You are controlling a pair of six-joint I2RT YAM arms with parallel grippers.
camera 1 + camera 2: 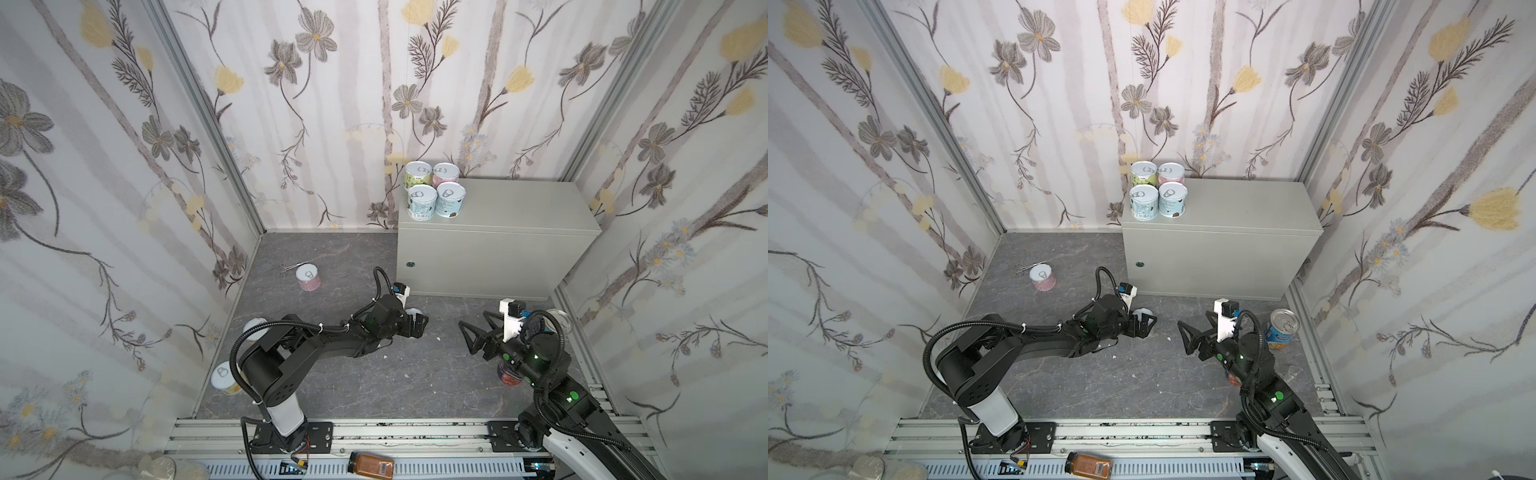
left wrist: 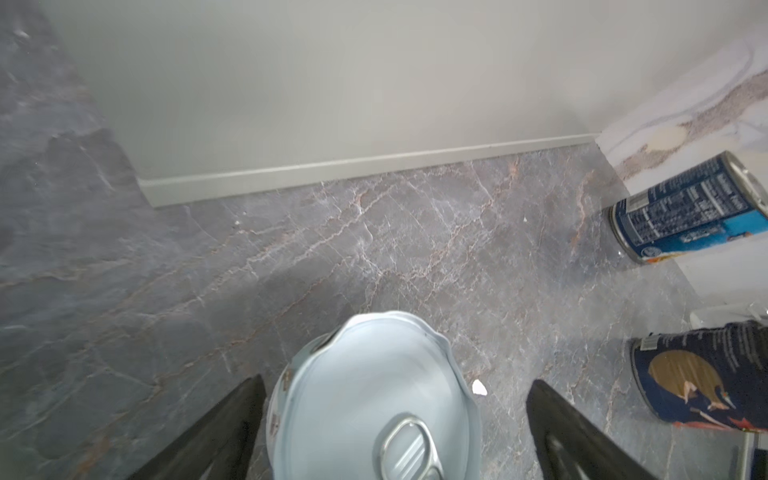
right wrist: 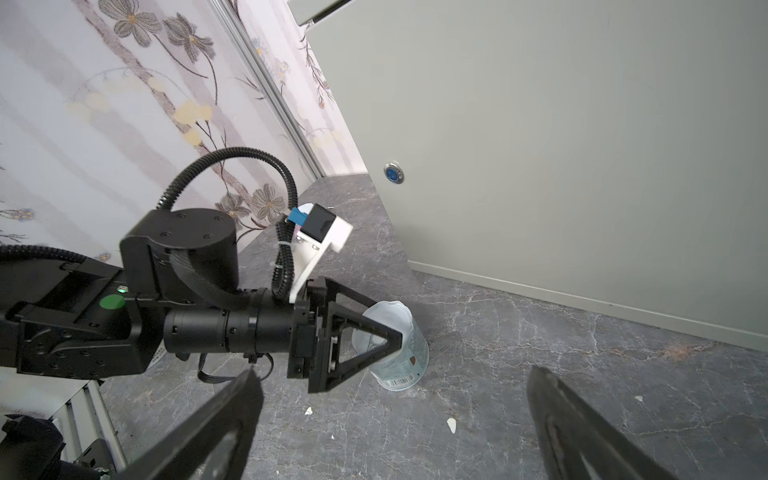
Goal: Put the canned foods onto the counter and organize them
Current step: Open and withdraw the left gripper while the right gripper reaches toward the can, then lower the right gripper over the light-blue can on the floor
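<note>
Four short cans [image 1: 434, 195] stand in a block on the left end of the counter [image 1: 519, 203]. My left gripper [image 2: 397, 380] is open low over the floor, its fingers either side of a pale blue short can [image 2: 374, 395] with gaps on both sides; the same can [image 3: 399, 353] shows in the right wrist view. My right gripper [image 1: 473, 332] hangs open and empty, facing the left one. On the floor stand a pink can [image 1: 308, 279], two cans [image 1: 224, 376] by the left arm, a blue-labelled tall can [image 1: 1282, 330] and a dark-labelled can [image 2: 706, 374] partly under the right arm.
Small metal scissors [image 1: 291, 268] lie beside the pink can. An amber jar [image 1: 371, 462] lies on the front rail. White crumbs [image 3: 451, 423] dot the marbled floor [image 1: 353, 257]. Flowered walls close in the left, back and right sides.
</note>
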